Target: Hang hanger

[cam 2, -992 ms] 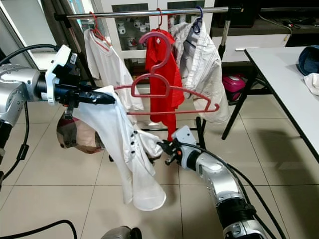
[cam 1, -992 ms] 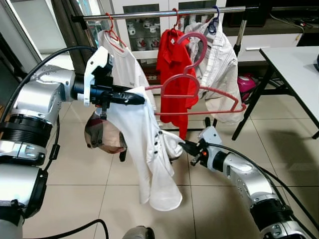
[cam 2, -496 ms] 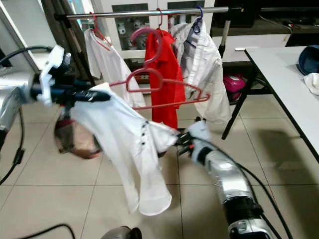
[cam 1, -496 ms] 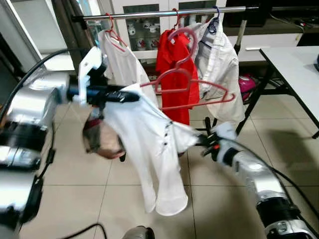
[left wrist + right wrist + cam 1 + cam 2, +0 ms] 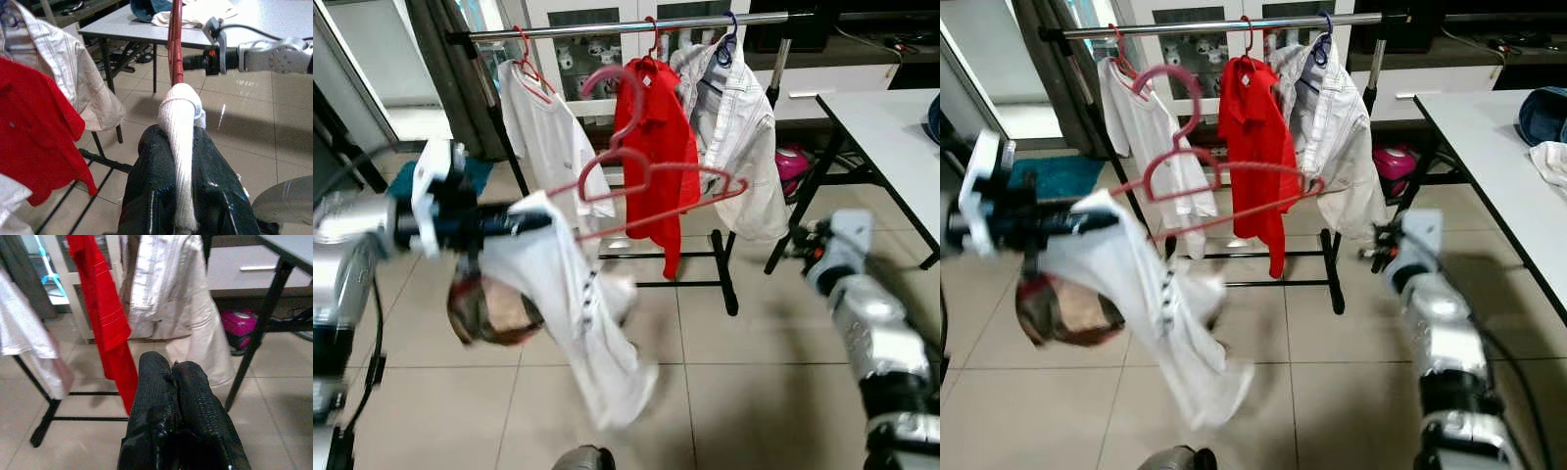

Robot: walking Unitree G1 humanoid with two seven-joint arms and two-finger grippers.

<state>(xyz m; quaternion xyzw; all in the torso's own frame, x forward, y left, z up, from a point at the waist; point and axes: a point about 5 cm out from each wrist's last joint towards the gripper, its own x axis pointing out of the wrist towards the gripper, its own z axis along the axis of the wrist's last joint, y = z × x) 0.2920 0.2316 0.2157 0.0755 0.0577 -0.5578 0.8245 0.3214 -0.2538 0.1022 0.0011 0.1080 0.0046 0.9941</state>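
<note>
Three garments hung on the far rail (image 5: 636, 23) in the left eye view, no writing readable, while the left gripper (image 5: 524, 221) on the left held the white shirt (image 5: 570, 304) draped on the pink hanger (image 5: 651, 186) in front of the red shirt (image 5: 658, 137). In the left wrist view, its fingers (image 5: 156, 196) were clamped on that shirt. In the right wrist view, the right gripper (image 5: 172, 369) was pressed together, holding nothing, before the beige jacket (image 5: 171, 293).

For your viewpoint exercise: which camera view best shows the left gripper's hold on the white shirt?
The left wrist view: the left gripper pinches the white shirt close up. Both eye views show it blurred, from the side.
</note>
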